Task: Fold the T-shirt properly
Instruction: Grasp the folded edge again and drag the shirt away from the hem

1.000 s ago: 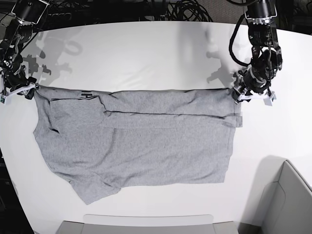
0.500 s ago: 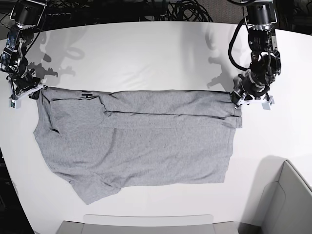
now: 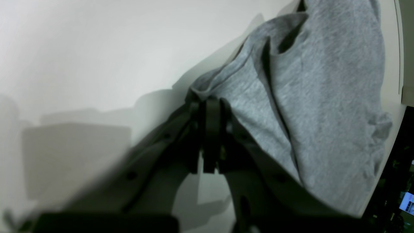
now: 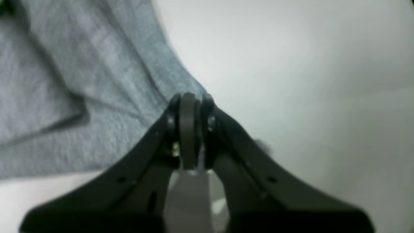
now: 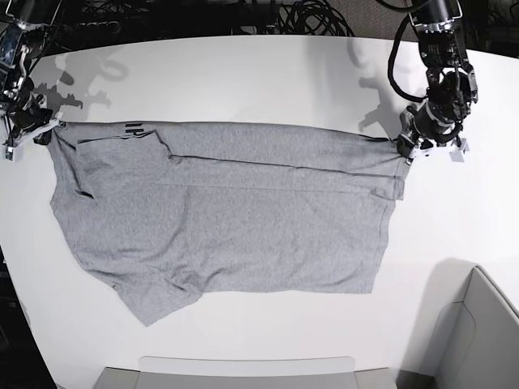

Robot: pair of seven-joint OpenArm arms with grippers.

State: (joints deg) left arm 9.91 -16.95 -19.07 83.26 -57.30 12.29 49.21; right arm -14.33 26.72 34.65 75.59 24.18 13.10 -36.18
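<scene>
Item: T-shirt [image 5: 235, 219], heather grey, short-sleeved, the only cloth on the table [image 5: 243, 81].
Position: spread mostly flat across the middle of the white table, its far edge pulled into a nearly straight line between the two grippers.
Long axis: runs side to side across the base view, from one gripper to the other.
Lie: far strip folded over on itself, giving a long crease parallel to the far edge; near-left corner in the base view trails out into a rumpled point toward the front edge of the table.
Writing: a few short black marks [image 5: 133, 128] show at the far edge near the base view's left corner; too little is exposed to read any letters. No brand or label is readable elsewhere.
Left gripper [image 5: 408, 146]: at the shirt's corner on the base view's right; jaws clamped together on a bunched fold of grey cloth, seen clearly in the left wrist view [image 3: 210, 103].
Right gripper [image 5: 34, 134]: at the opposite far corner; jaws pressed together with the shirt's edge pinched at the tips, seen in the right wrist view [image 4: 190, 97].
Surroundings: black cables [image 5: 308, 18] heaped beyond the far edge of the table; a grey bin [image 5: 474, 340] at the near right corner; a pale tray edge [image 5: 243, 373] along the bottom.
Obstructions: in each wrist view the dark finger frame covers the lower middle, hiding the cloth directly beneath.
</scene>
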